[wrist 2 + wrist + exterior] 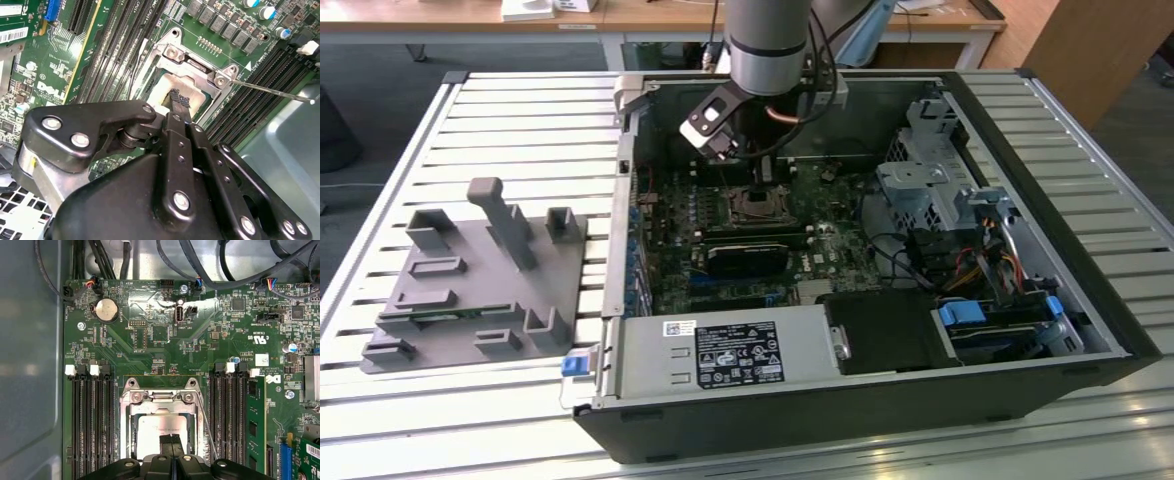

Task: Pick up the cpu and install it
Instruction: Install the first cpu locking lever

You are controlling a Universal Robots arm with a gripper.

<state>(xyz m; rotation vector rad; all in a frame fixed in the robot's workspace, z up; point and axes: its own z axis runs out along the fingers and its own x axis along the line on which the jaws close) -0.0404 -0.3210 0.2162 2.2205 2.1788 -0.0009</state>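
Hand (171, 440) closed, fingers together w/ nothing btwn them, tips right over cpu (151, 432). Cpu lies flat inside socket frame (160, 396). Can't tell if touching. Risk imo: if cpu is slightly off-seat, pressing down bends pins.

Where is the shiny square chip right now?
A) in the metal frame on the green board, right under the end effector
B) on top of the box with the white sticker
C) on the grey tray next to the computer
A: in the first wrist view the cpu sits in the opening of the metal socket frame on the green board, with the end effector right over it.
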